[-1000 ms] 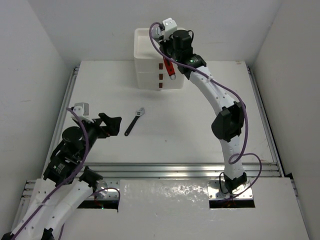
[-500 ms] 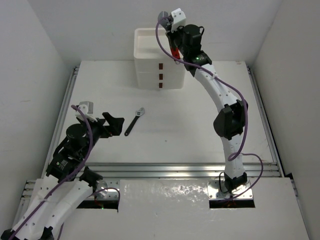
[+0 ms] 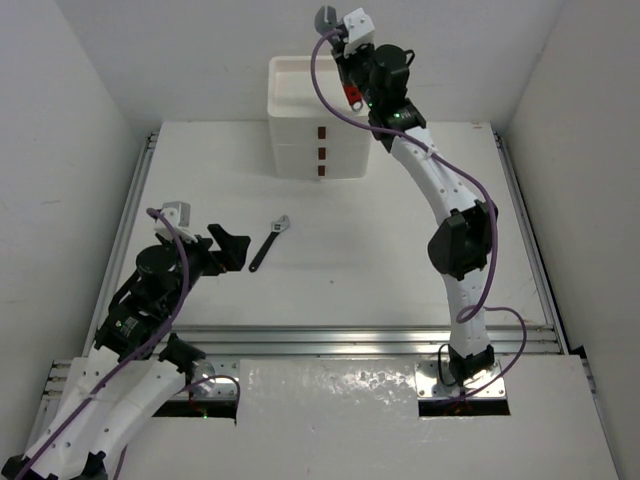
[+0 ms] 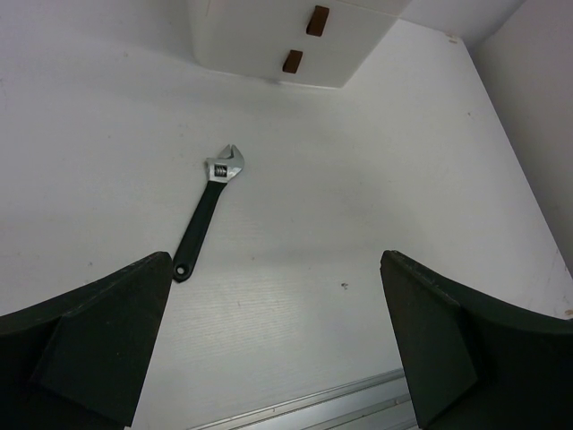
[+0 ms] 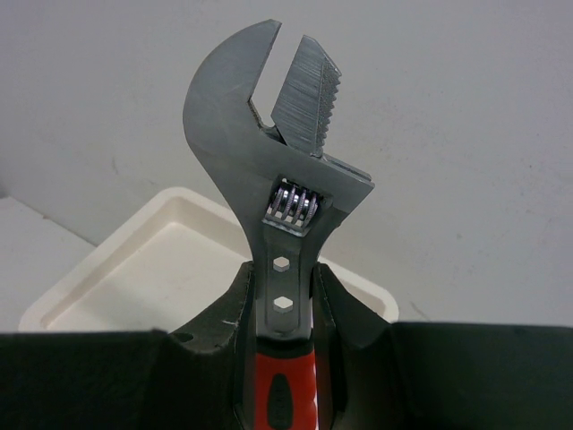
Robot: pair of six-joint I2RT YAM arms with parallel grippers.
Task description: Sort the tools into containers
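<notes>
My right gripper (image 3: 349, 88) is shut on a red-handled adjustable wrench (image 5: 276, 197), whose steel head points up; it hangs above the right side of the white drawer unit's top tray (image 3: 290, 88). The tray (image 5: 134, 269) shows below the wrench in the right wrist view. The unit (image 3: 300, 145) has three drawers with dark red-brown handles (image 3: 322, 152). A black-handled adjustable wrench (image 3: 268, 243) lies on the table, also in the left wrist view (image 4: 206, 210). My left gripper (image 3: 228, 250) is open and empty, just left of that wrench's handle end.
White walls close in the table on the left, back and right. An aluminium rail (image 3: 350, 340) runs along the near edge of the table. The drawer unit's lower front (image 4: 286, 45) shows at the top of the left wrist view.
My right gripper has lifted the red-handled wrench from in front of the drawers to above the top tray. My left gripper has crept slightly toward the black wrench.
</notes>
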